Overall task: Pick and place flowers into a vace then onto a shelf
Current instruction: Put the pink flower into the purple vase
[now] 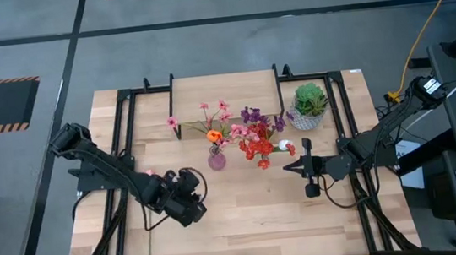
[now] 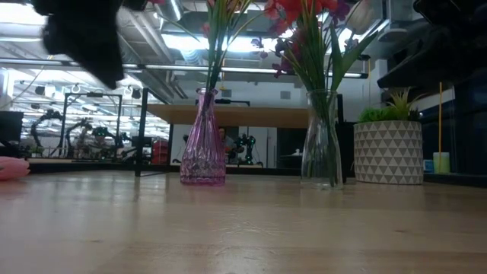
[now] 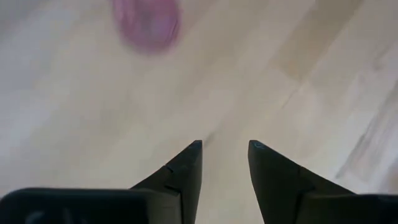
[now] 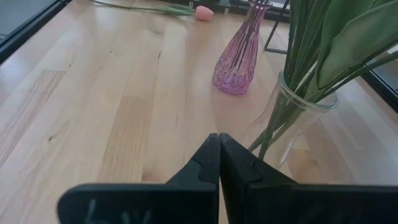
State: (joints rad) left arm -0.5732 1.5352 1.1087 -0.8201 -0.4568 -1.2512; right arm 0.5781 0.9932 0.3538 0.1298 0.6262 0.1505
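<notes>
A pink glass vase (image 1: pixel 216 158) (image 2: pixel 202 141) (image 4: pixel 236 62) stands on the table with orange and pink flowers (image 1: pixel 213 122) in it. To its right a clear glass vase (image 2: pixel 322 141) (image 4: pixel 297 118) holds red and purple flowers (image 1: pixel 256 138). One pink tulip (image 4: pixel 203 12) lies flat on the table near the left arm, and the pink vase shows as a blur (image 3: pixel 149 22) in the left wrist view. The shelf (image 1: pixel 224 94) stands behind the vases. My left gripper (image 1: pixel 189 198) (image 3: pixel 225 147) is open above bare table. My right gripper (image 1: pixel 287 169) (image 4: pixel 219 137) is shut just right of the clear vase.
A spiky green plant in a white patterned pot (image 1: pixel 309 105) (image 2: pixel 388 151) stands at the far right, beside the shelf. A black metal frame (image 1: pixel 125 113) lines the table's sides. Bare table (image 1: pixel 254 218) lies between the vases and the near edge.
</notes>
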